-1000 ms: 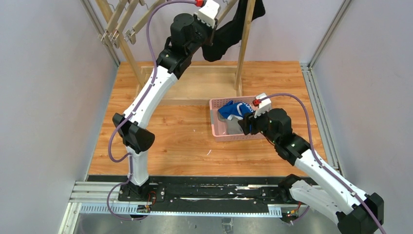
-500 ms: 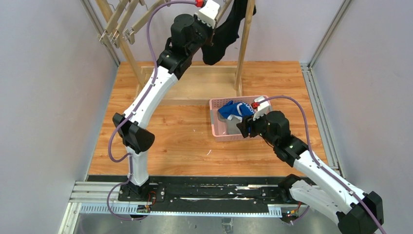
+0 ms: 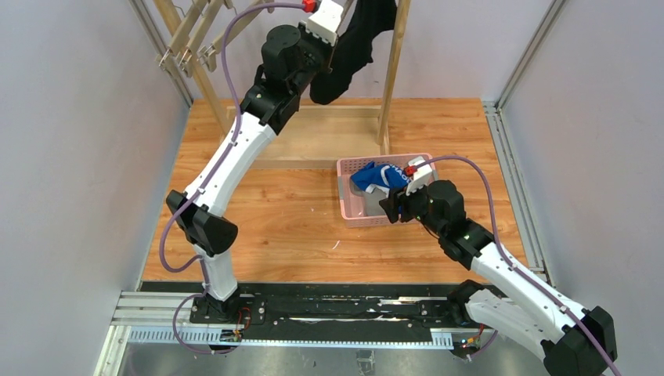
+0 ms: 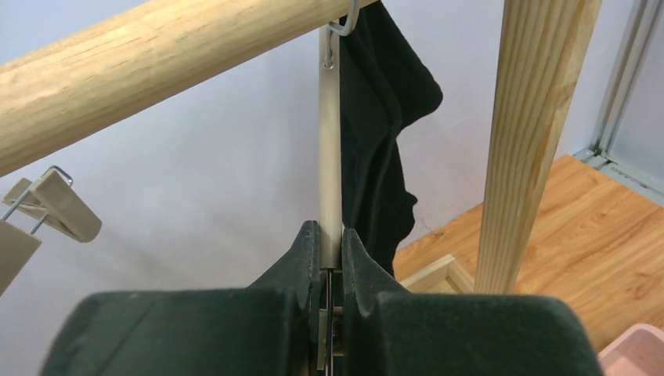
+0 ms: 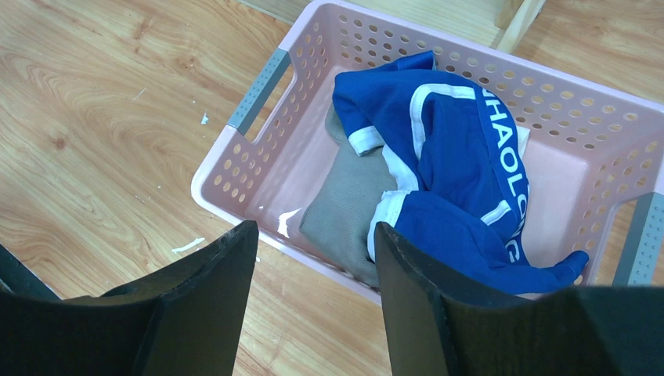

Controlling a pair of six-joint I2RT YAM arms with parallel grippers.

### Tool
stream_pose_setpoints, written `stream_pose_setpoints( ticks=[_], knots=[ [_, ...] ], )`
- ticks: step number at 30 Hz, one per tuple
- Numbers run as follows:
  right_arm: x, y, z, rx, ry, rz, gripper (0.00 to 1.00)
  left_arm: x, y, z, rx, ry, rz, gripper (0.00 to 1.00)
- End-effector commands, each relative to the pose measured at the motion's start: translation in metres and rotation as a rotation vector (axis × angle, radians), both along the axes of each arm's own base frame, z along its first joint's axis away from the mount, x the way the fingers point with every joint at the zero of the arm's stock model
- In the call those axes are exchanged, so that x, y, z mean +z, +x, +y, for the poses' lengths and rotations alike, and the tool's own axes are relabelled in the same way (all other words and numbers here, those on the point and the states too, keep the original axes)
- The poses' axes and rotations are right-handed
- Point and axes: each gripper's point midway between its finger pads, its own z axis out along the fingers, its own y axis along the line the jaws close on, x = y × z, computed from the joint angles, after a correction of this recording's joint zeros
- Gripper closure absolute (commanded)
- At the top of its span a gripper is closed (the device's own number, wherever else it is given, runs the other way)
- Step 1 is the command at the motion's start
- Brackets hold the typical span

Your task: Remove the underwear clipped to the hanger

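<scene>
The wooden table [image 3: 258, 211] fills the middle of the top view. A thick wooden bar [image 4: 156, 55] runs across the top of the left wrist view. The pink basket [image 5: 258, 157] sits right of the middle of the table.

The black briefs [image 4: 384, 117] hang under the bar, at the top middle. The blue briefs [image 5: 462, 157] lie in the basket, partly on the grey briefs [image 5: 344, 204].

The right gripper [image 5: 313, 235] is spread wide over the basket's lower rim. The left gripper [image 4: 330, 243] is squeezed on a pale strip [image 4: 330, 157] that hangs just beside the black briefs.
</scene>
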Motion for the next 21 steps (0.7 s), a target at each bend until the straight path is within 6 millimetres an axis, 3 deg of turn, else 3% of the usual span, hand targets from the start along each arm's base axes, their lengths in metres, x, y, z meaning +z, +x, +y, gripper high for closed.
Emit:
stream_pose_setpoints(
  ticks=[1, 13, 21],
  knots=[
    [0.001, -0.005, 0.006, 0.019, 0.027, -0.008, 0.42, 0.064, -0.028, 0.025, 0.049, -0.071, -0.161, 1.00],
    [-0.002, -0.007, 0.008, 0.027, 0.034, 0.003, 0.42, 0.009, -0.039, 0.039, 0.080, 0.027, -0.065, 1.00],
    [0.010, 0.006, 0.003, -0.016, 0.001, -0.036, 0.39, -0.039, -0.066, 0.063, 0.108, 0.104, 0.025, 1.00]
  ],
)
